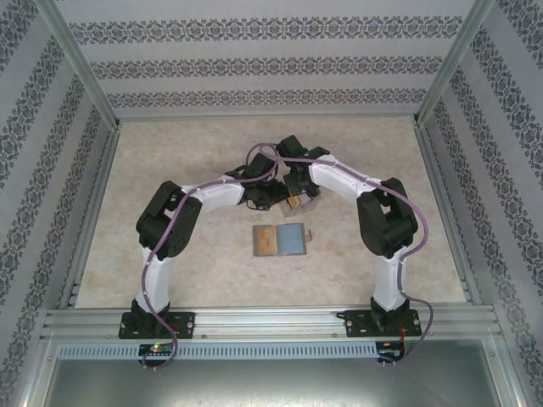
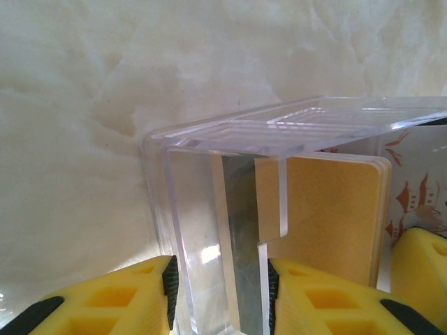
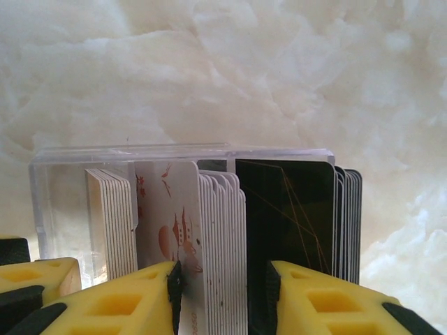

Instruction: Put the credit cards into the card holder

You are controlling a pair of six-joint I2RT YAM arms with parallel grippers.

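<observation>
Gripping left pincer [image 2: 220, 279]: clamped on wall of clear plastic box [image 2: 209, 209].
Right pincer [image 3: 225, 279]: astride upright white credit cards [image 3: 222, 223]; closure cannot be told.
Grey folding card holder [image 1: 256, 241]: open on table [image 1: 212, 271], apart from both.

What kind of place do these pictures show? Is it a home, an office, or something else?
Probably a robot test cell, not a home: an aluminium frame encloses a marble-patterned table, wallpapered panels form the walls, and the left arm and right arm are bolted to the front rail.
</observation>
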